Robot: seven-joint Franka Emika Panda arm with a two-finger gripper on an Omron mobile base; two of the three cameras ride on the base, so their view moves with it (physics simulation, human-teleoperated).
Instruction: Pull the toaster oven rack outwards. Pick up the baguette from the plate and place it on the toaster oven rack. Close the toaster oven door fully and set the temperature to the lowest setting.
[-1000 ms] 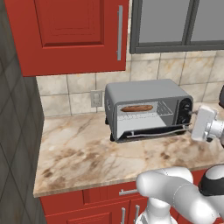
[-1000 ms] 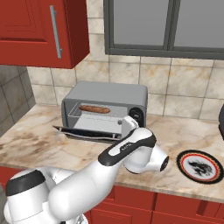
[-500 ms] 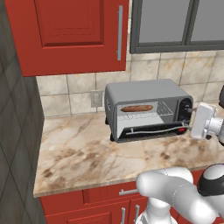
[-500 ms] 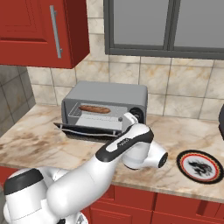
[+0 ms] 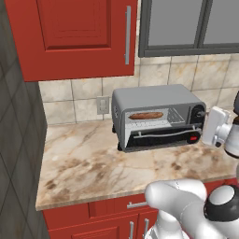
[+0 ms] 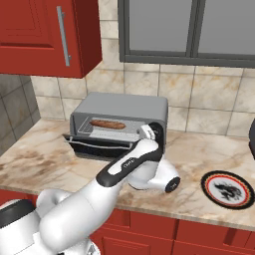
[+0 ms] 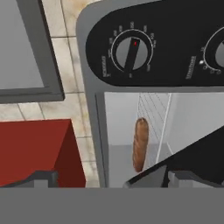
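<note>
One toaster oven (image 5: 158, 116) stands on the counter (image 5: 88, 158), its one toaster oven door (image 5: 156, 138) partly lowered. One baguette (image 5: 146, 115) lies inside on the toaster oven rack (image 6: 107, 130). One gripper (image 7: 111, 178), fingers spread wide, empty, faces one knob (image 7: 131, 53). One plate (image 6: 228, 189) sits right.

You have a grey toaster oven (image 5: 158, 100) with a black control strip (image 7: 175, 48) marked in white and a small red light (image 5: 192, 138). Golden-brown baguette (image 5: 146, 115) on a silver-grey rack (image 6: 117, 130). Table (image 5: 88, 163) is beige marble, brown-veined. Cabinets (image 5: 79, 37) red. Wall tiles (image 6: 214, 104) beige. Plate (image 6: 230, 189) is white with a black pattern and a red-and-black rim.
</note>
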